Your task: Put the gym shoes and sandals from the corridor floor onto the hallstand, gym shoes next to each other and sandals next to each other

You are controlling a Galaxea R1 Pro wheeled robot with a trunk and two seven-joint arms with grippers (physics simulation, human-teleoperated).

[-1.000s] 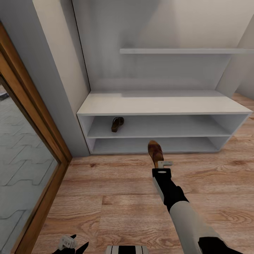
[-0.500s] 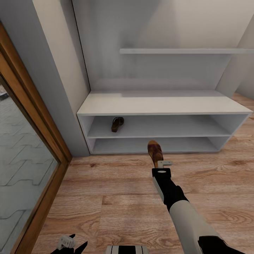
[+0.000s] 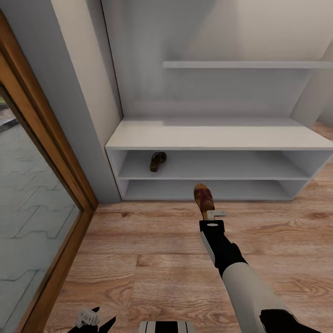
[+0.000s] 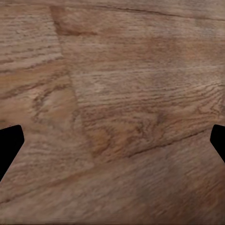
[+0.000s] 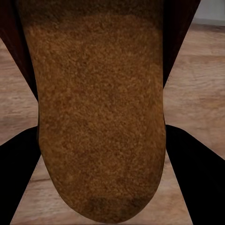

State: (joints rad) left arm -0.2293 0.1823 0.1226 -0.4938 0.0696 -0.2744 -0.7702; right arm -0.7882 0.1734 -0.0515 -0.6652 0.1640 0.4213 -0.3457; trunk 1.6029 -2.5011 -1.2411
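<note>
My right gripper [image 3: 207,212] is shut on a dark brown sandal [image 3: 203,197], held above the corridor floor [image 3: 152,240] just in front of the hallstand [image 3: 222,137]. In the right wrist view the sandal's tan insole [image 5: 101,117] lies between the black fingers [image 5: 21,180]. The other sandal [image 3: 157,161] lies at the left end of the upper low shelf row. My left gripper [image 3: 102,317] hangs low at the near left, open over bare planks [image 4: 112,93], its fingertips [image 4: 9,145] wide apart. The gym shoes are out of view.
A wood-framed glass door [image 3: 32,194] runs along the left, with a grey wall pier [image 3: 78,111] between it and the hallstand. A long upper shelf [image 3: 245,64] juts from the back panel. Open floor stretches ahead and to the right.
The whole picture has shifted slightly right, so the camera has moved. The right gripper still holds the sandal in the same pose; the left gripper is unchanged.
</note>
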